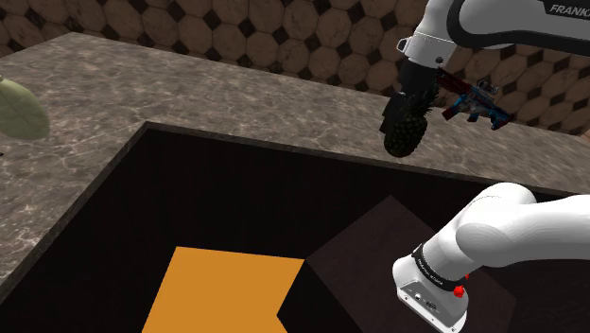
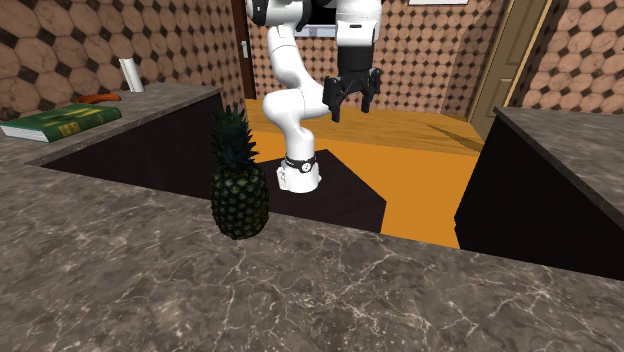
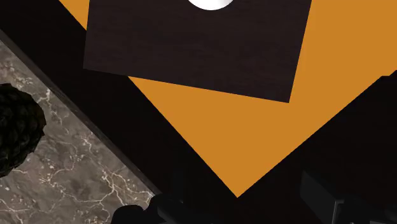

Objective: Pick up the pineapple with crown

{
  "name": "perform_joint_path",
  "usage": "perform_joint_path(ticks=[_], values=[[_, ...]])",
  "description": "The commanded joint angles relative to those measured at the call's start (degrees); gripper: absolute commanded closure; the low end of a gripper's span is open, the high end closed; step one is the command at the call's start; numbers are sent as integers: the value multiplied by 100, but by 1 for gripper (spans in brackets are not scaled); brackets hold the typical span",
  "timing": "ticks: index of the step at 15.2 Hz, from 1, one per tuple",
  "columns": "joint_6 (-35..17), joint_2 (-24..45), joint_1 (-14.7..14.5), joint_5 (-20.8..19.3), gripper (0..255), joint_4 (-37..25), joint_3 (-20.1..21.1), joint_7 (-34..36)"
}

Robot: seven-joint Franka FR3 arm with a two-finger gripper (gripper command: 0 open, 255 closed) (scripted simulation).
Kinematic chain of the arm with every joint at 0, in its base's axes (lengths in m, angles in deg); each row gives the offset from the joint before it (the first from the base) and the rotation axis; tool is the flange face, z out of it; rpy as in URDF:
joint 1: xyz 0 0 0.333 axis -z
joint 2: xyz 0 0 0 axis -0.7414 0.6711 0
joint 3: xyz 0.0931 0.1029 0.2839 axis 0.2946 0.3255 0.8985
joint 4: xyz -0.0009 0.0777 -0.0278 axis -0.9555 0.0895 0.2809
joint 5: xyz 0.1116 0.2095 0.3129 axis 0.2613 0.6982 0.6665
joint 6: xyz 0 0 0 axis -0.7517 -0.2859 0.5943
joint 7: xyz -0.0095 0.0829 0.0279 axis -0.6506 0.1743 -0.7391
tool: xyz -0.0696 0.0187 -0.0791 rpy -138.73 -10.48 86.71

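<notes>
Claw: I have the claw (image 2: 352, 106) spread, its 2 fingers apart with nothing between them, hanging high over the orange floor (image 2: 420, 180) in the gap between the tabletops.
Pineapple: the pineapple (image 2: 238, 200) stands upright on the marbled tabletop (image 2: 350, 300), right at the edge that faces the arm's stand (image 2: 340, 200), well apart from the claw and untouched.
Wrist check: the fruit sits off to 1 side on the stone while the fingers point at bare floor, so I'm not lined up.
Shoulder check: the claw looks perched right over the fruit here, but I read that as line of sight only.
Step in hand: the approach, I judge; no grasp has begun.
Doing it well: I want to travel across first, staying above the leaf tips, and centre the 2 fingers either side of the body before I drop.
Grip target: the firm body, not the leaves, which I expect would bend and slip.
Risk: so close to the edge, 1 sideways nudge could topple it to the floor.
Body: very dark, oval, with rough, scaly skin.
Crown: tall, dark green, pointed leaves fanning upward.
</notes>
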Motion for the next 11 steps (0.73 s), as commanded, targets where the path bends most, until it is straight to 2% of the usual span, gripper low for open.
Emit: perform_joint_path(ticks=[1,11], values=[[0,0,0,0,0,0,0,0],[575,1059,204,-898,0,-1355,-1233,-2012]])
